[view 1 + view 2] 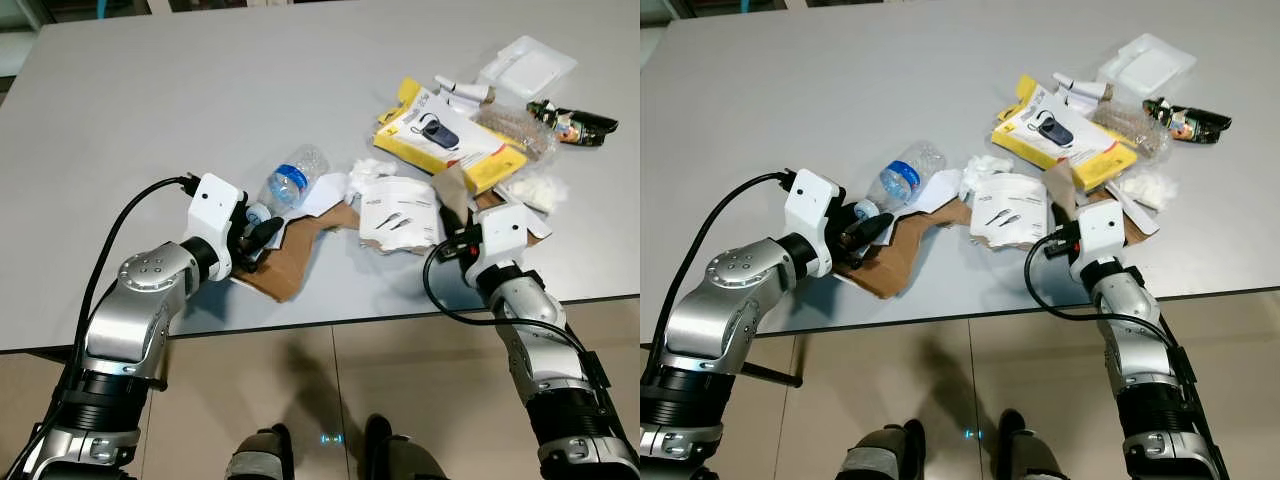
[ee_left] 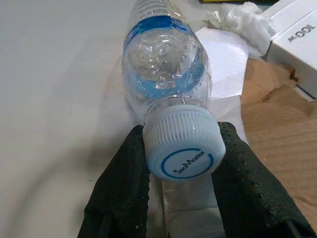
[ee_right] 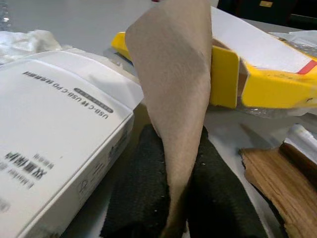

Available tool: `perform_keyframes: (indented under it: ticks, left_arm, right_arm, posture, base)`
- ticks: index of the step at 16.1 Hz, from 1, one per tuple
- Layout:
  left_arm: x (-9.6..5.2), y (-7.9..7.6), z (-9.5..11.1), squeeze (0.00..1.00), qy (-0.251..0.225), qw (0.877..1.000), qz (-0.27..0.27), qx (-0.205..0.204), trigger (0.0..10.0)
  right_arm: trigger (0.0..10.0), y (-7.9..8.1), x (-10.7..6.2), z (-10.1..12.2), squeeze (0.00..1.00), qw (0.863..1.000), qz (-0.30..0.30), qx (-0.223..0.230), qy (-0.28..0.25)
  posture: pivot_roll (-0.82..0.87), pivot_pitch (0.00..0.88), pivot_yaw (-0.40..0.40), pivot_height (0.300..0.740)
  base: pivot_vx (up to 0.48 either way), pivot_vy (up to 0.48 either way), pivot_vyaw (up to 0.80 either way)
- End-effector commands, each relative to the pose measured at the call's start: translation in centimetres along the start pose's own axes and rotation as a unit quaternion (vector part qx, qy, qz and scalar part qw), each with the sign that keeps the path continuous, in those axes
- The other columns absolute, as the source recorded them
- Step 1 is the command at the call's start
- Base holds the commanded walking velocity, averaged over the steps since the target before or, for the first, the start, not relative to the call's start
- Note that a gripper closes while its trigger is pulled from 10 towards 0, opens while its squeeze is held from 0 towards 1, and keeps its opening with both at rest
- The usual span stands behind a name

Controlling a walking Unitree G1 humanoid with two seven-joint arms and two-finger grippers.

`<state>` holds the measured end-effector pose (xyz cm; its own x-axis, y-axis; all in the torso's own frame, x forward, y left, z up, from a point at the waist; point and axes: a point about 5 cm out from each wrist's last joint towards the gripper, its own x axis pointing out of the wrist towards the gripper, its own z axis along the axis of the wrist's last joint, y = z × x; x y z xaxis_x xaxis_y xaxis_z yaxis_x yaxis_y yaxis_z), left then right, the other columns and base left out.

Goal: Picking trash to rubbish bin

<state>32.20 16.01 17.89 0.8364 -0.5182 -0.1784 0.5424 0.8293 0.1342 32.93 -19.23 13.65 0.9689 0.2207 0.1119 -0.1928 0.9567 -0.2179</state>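
Left wrist view: the plastic water bottle's cap (image 2: 183,151) is clamped between the left gripper (image 1: 255,235) fingers on the grey table (image 1: 150,120). The right gripper (image 3: 178,198) pinches a brown paper strip (image 3: 173,89). Both grips are best held firm before lifting.

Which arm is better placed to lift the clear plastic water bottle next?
Left. The left gripper already brackets the clear plastic water bottle at its cap; the right gripper is pinching a brown paper strip.

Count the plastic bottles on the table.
1: a clear bottle lying on its side beside the brown cardboard, its cap between the left gripper fingers. Others may hide under the trash.
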Motion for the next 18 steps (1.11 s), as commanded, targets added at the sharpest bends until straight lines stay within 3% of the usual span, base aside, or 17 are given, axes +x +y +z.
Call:
perform_keyframes:
  ticks: [1, 8, 14, 16, 18]
  left_arm:
    - [-0.1, -0.4, -0.5, 0.00, 0.014, 1.000, -0.009, -0.001, 10.0]
    - [0.0, -0.6, -0.6, 0.00, 0.014, 1.000, -0.005, -0.001, 10.0]
    - [0.1, -0.5, -0.6, 0.00, 0.011, 1.000, -0.001, 0.001, 10.0]
    - [0.2, -0.5, -0.6, 0.00, 0.011, 1.000, 0.001, 0.002, 10.0]
    - [0.4, -0.5, -0.6, 0.00, 0.006, 1.000, 0.008, 0.008, 10.0]
  right_arm:
    - [0.0, 0.0, -0.8, -1.4, 0.00, 0.999, -0.016, 0.014, 0.029]
    - [0.0, -1.0, 0.4, 4.1, 0.00, 0.995, -0.071, -0.004, -0.073]
    - [0.0, -0.7, 0.8, 8.4, 0.00, 0.986, -0.091, -0.014, -0.137]
    - [0.0, -0.4, 0.8, 10.2, 0.00, 0.981, -0.095, -0.030, -0.164]
    - [0.0, 0.1, 0.7, 11.6, 0.00, 0.975, -0.098, -0.075, -0.184]
  posture:
    - [0.35, 0.267, 0.065, 0.740]
    - [0.35, 0.267, 0.065, 0.740]
    - [0.35, 0.260, 0.069, 0.740]
    - [0.35, 0.260, 0.069, 0.740]
    - [0.34, 0.251, 0.072, 0.740]
  base:
    - [0.000, 0.000, 0.00]
    - [0.000, 0.000, 0.00]
    - [0.000, 0.000, 0.00]
    - [0.000, 0.000, 0.00]
    - [0.000, 0.000, 0.00]
